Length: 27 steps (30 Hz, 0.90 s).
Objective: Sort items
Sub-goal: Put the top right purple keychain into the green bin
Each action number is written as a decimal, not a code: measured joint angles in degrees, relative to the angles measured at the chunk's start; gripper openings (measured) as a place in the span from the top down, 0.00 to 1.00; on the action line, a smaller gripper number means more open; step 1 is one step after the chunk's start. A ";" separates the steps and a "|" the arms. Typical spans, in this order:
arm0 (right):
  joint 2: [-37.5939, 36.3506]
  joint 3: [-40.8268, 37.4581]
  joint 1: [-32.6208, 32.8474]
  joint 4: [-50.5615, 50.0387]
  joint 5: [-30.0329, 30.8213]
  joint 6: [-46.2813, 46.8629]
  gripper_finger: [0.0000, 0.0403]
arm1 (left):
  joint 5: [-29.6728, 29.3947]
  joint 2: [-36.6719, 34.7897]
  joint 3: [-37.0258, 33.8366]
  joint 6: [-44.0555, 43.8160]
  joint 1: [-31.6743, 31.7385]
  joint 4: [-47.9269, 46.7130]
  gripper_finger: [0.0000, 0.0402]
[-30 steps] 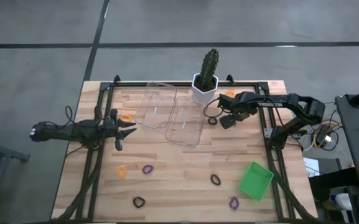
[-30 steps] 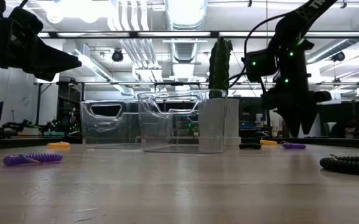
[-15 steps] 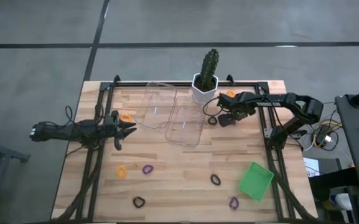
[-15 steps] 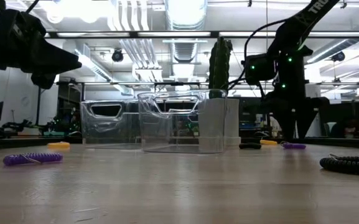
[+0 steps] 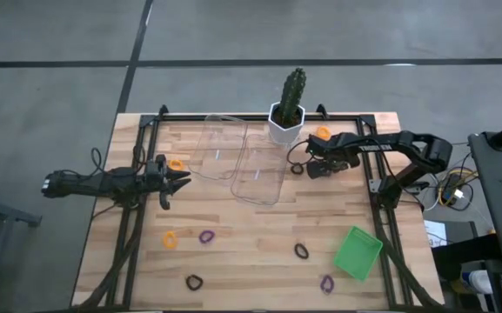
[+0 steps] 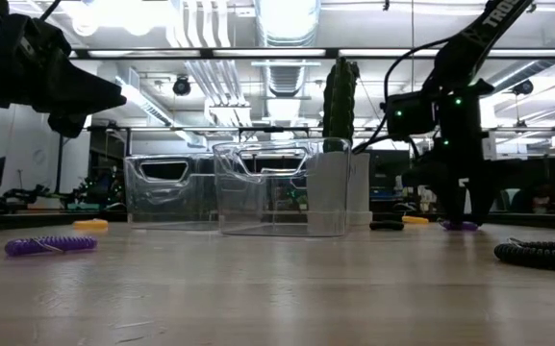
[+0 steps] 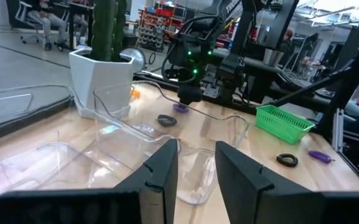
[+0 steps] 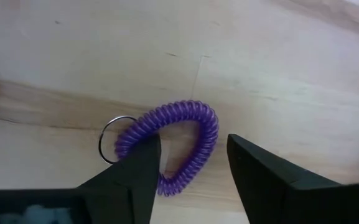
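Wooden bench (image 5: 259, 230) is littered with loops, and the right gripper (image 8: 188, 168) sits low, fingers (image 8: 132, 177) spread astride a purple coil (image 8: 179, 140), presumably to pinch it, while the left gripper (image 5: 179, 180) waits parted near the clear trays (image 5: 237, 161).

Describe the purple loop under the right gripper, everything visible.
The purple loop is a coiled, spiral-cord ring, plastic-looking, with a thin metal key ring clipped to one side. It lies flat on the wooden table, stretched into a rough oval, near the cactus pot. The right gripper is open directly over it, one finger on each side; nothing visibly grips it yet.
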 joint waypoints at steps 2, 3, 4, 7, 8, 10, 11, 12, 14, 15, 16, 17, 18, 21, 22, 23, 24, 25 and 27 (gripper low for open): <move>-0.04 -0.33 0.02 0.27 -0.17 0.73 0.59 | -0.02 -0.01 0.00 0.54 0.00 -0.02 0.75; -0.04 -0.39 0.05 0.35 -0.24 0.87 0.61 | -0.07 0.00 0.00 0.60 0.01 -0.02 0.75; -0.04 -0.39 0.11 0.35 -0.30 1.22 0.63 | -0.11 -0.01 0.00 0.60 -0.01 0.00 0.75; -0.26 -0.52 0.15 0.03 -0.40 2.17 0.71 | -0.17 -0.02 0.00 0.62 0.01 -0.02 0.75; -0.42 -0.59 0.15 -0.11 -0.55 2.21 0.74 | -0.17 0.00 0.00 0.64 -0.01 -0.02 0.75; -0.73 -0.70 0.15 -0.42 -0.66 2.17 0.79 | -0.17 -0.01 0.00 0.64 0.01 0.00 0.75; -0.87 -0.75 0.17 -0.50 -0.66 2.16 0.82 | -0.20 0.00 0.00 0.67 0.00 -0.01 0.75; -1.17 -0.82 0.17 -0.56 -0.68 2.15 0.85 | -0.19 0.00 0.00 0.68 0.01 0.00 0.75; -1.76 -0.93 0.15 -0.88 -0.67 2.07 0.91 | -0.20 0.00 0.00 0.72 0.00 -0.01 0.75; -2.12 -1.03 0.15 -1.08 -0.63 1.90 0.94 | -0.20 -0.01 0.00 0.77 0.01 -0.02 0.75; -2.55 -1.07 0.15 -1.31 -0.55 1.75 0.95 | -0.20 0.00 0.00 0.80 -0.01 -0.02 0.75; -3.05 -1.18 0.15 -1.62 -0.43 1.41 0.96 | -0.20 -0.02 0.00 0.80 -0.01 -0.02 0.75; -3.53 -1.30 0.14 -1.93 -0.37 1.24 0.96 | -0.20 -0.01 0.01 0.80 -0.01 -0.02 0.75; -5.98 -1.32 0.12 -3.18 -0.42 1.54 0.96 | -0.21 0.00 0.02 0.79 0.01 -0.02 0.75; -7.06 -1.24 0.17 -4.01 -0.55 1.76 0.96 | -0.22 0.00 0.02 0.80 0.00 -0.02 0.75; -8.15 -1.22 0.36 -4.88 -0.86 1.95 0.96 | -0.22 -0.01 0.02 0.80 -0.01 -0.02 0.75; -9.37 -1.22 0.53 -5.68 -1.41 2.01 0.96 | -0.22 -0.01 0.02 0.78 0.00 -0.02 0.75; -10.87 -1.22 0.79 -6.11 -2.22 2.10 0.96 | -0.22 0.00 0.02 0.80 0.01 -0.02 0.75; -14.23 -1.18 1.45 -6.48 -4.41 2.08 0.96 | -0.22 -0.02 0.02 0.78 -0.01 -0.02 0.75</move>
